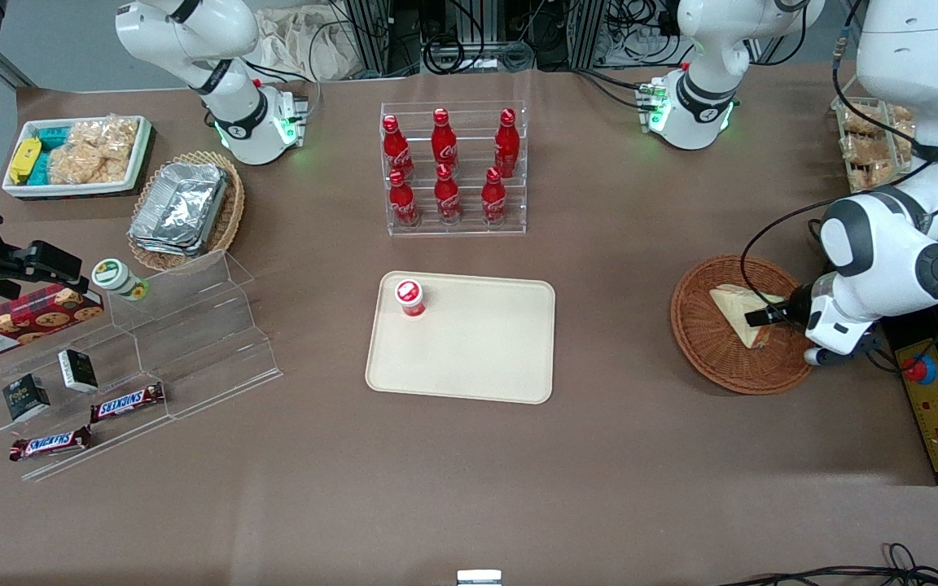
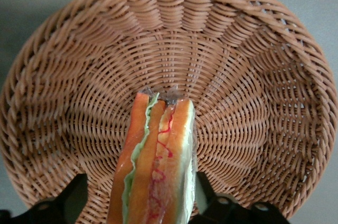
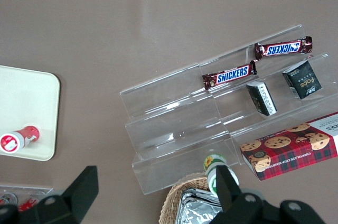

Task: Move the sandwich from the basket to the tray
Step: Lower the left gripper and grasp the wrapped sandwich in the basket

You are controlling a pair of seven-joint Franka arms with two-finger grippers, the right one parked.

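The sandwich [image 1: 731, 304], a pale bread wedge, lies in the round reddish-brown basket [image 1: 690, 334] toward the working arm's end of the table. In the left wrist view the sandwich [image 2: 158, 166] shows its orange and green filling edge, standing on the woven basket [image 2: 169, 49]. My left gripper [image 1: 767, 317] is low inside the basket and open, its fingers straddling the sandwich [image 2: 141, 184]. One finger [image 2: 205, 189] is against the wrapper, while the other [image 2: 74, 195] stands apart with wicker showing in the gap. The cream tray [image 1: 477, 350] lies flat at the table's middle.
A small red-capped bottle [image 1: 409, 297] stands on the tray's corner. A clear rack of red cola bottles [image 1: 449, 171] stands farther from the camera than the tray. A yellow control box [image 1: 937, 403] lies beside the basket. Acrylic snack steps [image 1: 151, 350] sit toward the parked arm's end.
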